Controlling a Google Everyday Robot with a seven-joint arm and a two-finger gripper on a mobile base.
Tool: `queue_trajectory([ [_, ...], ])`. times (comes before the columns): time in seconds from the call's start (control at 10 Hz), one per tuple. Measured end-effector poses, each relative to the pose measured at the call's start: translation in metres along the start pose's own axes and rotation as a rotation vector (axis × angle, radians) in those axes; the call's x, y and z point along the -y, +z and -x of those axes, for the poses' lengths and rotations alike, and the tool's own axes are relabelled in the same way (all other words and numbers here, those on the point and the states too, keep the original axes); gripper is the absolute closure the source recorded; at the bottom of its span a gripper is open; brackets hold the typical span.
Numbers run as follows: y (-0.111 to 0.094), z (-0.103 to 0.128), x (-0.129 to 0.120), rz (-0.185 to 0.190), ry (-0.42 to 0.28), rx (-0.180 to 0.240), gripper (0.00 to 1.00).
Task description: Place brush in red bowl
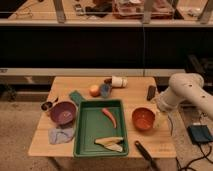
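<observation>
Two bowls sit on the surface (137,92): one red bowl (143,119) and one purple bowl (63,112). One green tray (86,134) holds one carrot (109,117) and one pale husk-like item (110,143). One brush (145,154) lies at the front edge. One pincer (161,118) hangs beside the red bowl.

On the pale wood bench (140,87) we see an orange-red red bowl (143,119) near the right edge, with the robot's pale gripper (161,116) just beside it. At the front edge lies the black brush (143,152). A green tray (86,131) in the middle holds an orange-red vegetable (110,117) and a pale yellow piece (110,144). Toward the left edge we note a purple bowl (63,112) and a grey-blue cloth (61,134). Toward the back are an orange fruit (94,90), a white cup (119,81) and a black block (151,92).
</observation>
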Motion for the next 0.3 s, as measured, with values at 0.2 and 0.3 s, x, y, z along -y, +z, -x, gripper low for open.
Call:
queue_trajectory([
  [0.2,-0.0002,0.0009,0.0004,0.0,-0.001,0.001,0.2],
  [0.3,-0.0003,0.0005,0.0002,-0.001,0.001,0.001,0.2],
])
